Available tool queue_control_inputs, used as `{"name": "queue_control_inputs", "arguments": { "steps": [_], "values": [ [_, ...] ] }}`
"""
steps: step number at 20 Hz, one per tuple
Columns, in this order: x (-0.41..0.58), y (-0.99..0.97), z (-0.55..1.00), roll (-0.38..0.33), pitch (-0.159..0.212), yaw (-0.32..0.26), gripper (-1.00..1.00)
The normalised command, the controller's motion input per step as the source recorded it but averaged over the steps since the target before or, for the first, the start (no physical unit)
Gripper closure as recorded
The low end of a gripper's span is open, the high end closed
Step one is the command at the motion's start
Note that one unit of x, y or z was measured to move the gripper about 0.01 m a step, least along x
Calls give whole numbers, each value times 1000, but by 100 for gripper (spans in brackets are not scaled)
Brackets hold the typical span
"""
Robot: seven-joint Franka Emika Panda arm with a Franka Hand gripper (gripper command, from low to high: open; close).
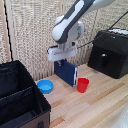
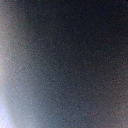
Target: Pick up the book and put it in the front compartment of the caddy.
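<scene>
The dark navy book (image 1: 67, 73) hangs slightly tilted from my gripper just above the wooden table, between a blue bowl and a red cup. My gripper (image 1: 62, 61) points straight down at the book's top edge and looks shut on it. The wrist view is only a dark bluish blur, with the book's surface (image 2: 70, 60) right at the lens. The black fabric caddy (image 1: 36, 86) sits at the exterior view's lower left. Its narrower front compartment (image 1: 20, 104) lies between the divider and the brownish outer wall, well to the left of the book.
A blue bowl (image 1: 45, 86) sits just left of the book and a red cup (image 1: 83, 85) just right of it. A black boxy machine (image 1: 111, 52) stands at the back right. A slatted blind forms the backdrop.
</scene>
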Motion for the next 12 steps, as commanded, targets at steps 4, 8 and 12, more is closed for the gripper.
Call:
{"name": "queue_control_inputs", "arguments": {
  "steps": [4, 8, 12],
  "values": [
    [216, -3, 969, -23, 66, -245, 100],
    [-14, -76, 794, 21, 9, -328, 100],
    [-101, -22, 763, 25, 0, -314, 100]
  ]
}}
